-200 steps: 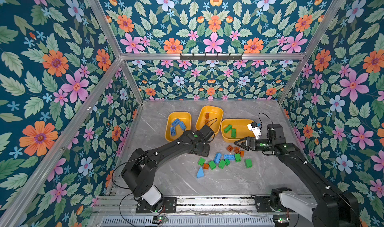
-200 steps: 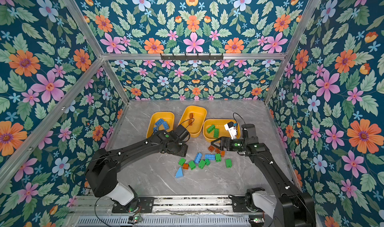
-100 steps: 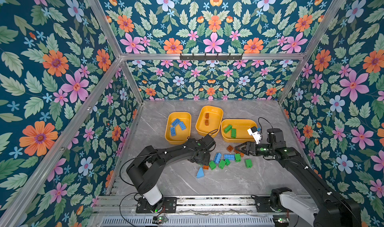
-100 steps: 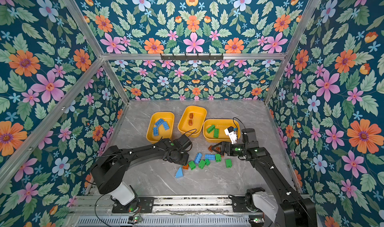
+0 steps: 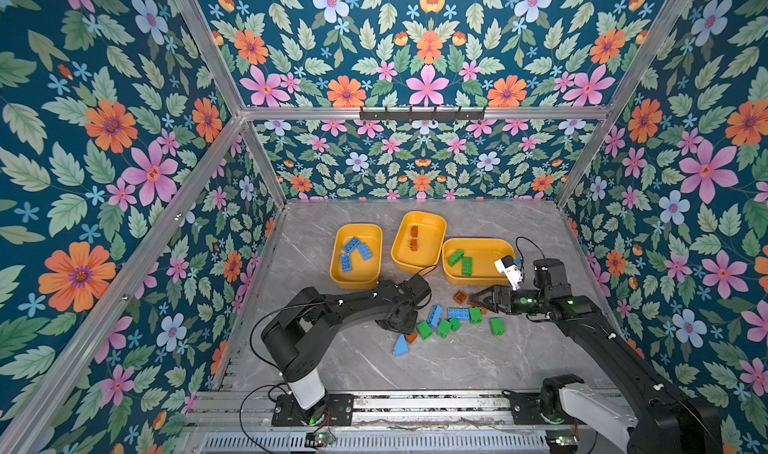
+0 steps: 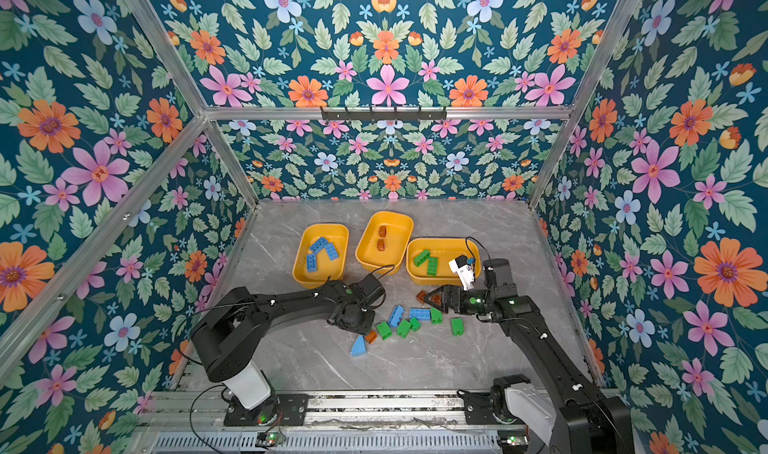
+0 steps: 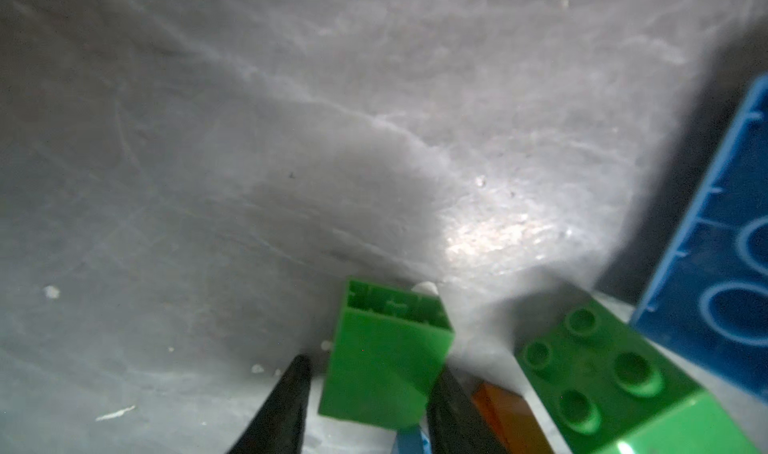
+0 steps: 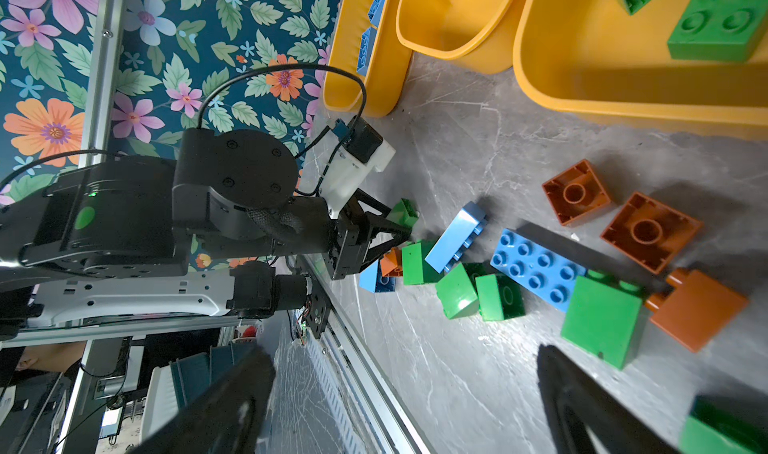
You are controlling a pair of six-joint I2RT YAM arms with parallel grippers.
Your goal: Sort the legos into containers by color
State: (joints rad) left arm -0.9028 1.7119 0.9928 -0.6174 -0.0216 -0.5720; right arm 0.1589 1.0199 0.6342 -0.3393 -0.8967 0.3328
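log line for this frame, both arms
left gripper: jaws flank green brick, grip unconfirmed | right gripper: open, empty, near loose orange bricks

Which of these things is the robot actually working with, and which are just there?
Job: loose bricks; left tub (blue), middle tub (orange), right tub (green); left gripper astride a green brick; right gripper.
Just there: hook rail; floral walls; metal frame.

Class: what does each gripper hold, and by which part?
Left gripper straddles a green brick by its opposite side walls; a firm grip cannot be told. Right gripper is open, holding nothing.
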